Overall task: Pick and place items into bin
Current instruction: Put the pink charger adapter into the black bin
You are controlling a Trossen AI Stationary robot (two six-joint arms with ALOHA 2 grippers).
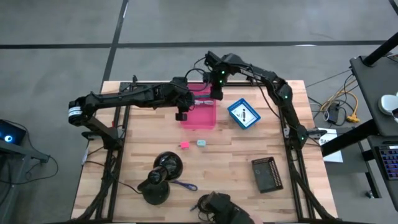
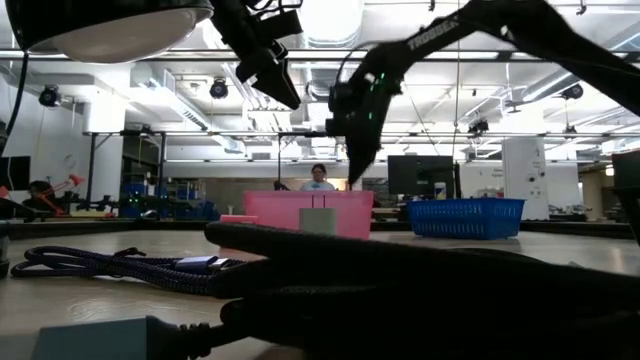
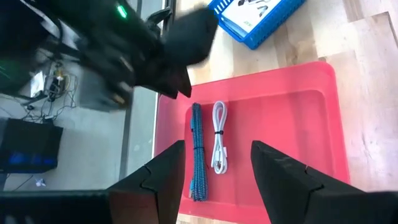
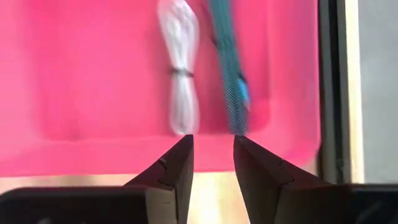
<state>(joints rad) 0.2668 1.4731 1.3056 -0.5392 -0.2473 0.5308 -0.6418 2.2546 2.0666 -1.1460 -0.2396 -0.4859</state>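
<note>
Both my grippers hang over the pink bin [image 1: 200, 115], my left gripper [image 3: 214, 177] and my right gripper [image 4: 212, 163] each empty, fingers spread. Inside the bin lie a white bundled cable [image 3: 219, 137] and a teal braided cable [image 3: 198, 151], side by side. The pink cube [image 1: 184, 145] and pale teal cube [image 1: 201, 142] sit on the table [image 1: 236, 158] nearby; the purple cable [image 1: 185, 185], indistinct, lies farther off.

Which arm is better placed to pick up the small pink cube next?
Left. The left tool hangs open over the pink bin's near-left corner, close to the small pink cube. The right tool, also open, is at the bin's far edge.
</note>
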